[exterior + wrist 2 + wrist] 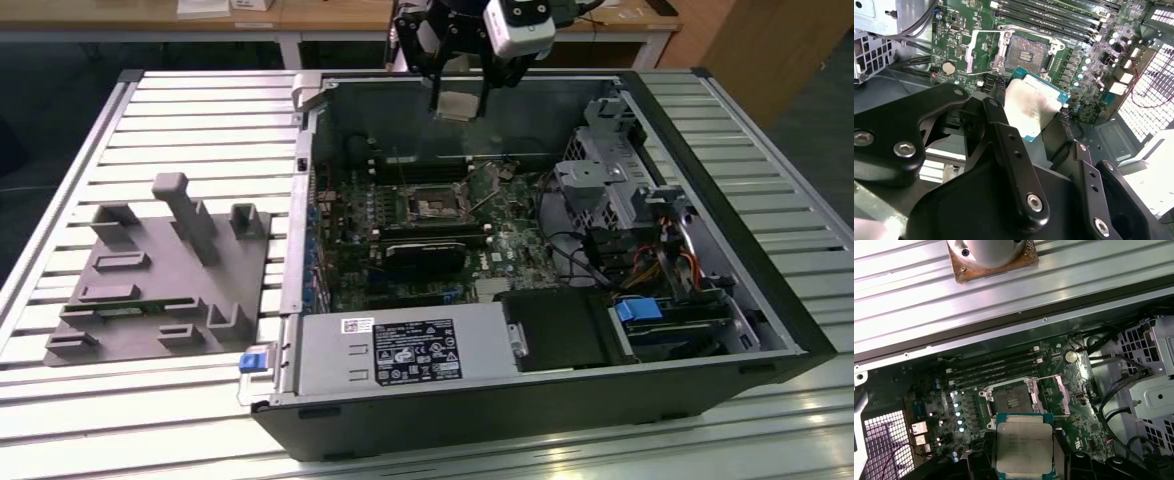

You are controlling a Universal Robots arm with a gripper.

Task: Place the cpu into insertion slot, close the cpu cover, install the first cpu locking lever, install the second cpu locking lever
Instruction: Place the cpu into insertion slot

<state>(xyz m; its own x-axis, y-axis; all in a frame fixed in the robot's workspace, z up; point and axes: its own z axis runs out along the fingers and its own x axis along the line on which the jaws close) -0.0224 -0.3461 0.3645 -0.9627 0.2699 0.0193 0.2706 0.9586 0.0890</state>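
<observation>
My gripper (458, 92) hangs above the back of the open computer case, shut on the cpu (457, 104), a flat square chip with a dull silver face. In both wrist views the cpu (1031, 106) (1024, 447) sits between the black fingers (999, 122), held apart from the board and short of the insertion slot (1029, 52) (1010, 400). The insertion slot (434, 207) is a silver-framed square socket on the green board, bare inside. The cpu cover (976, 50) (1061, 395), a thin silvery frame, stands flipped open beside the slot.
Long memory slots (996, 367) run beside the socket. A black module (427, 252), a silver power supply (400, 350) and a drive cage (614, 180) with cables crowd the case. A grey fixture with pegs (160, 270) lies on the slatted table (200, 110) at the exterior view's left.
</observation>
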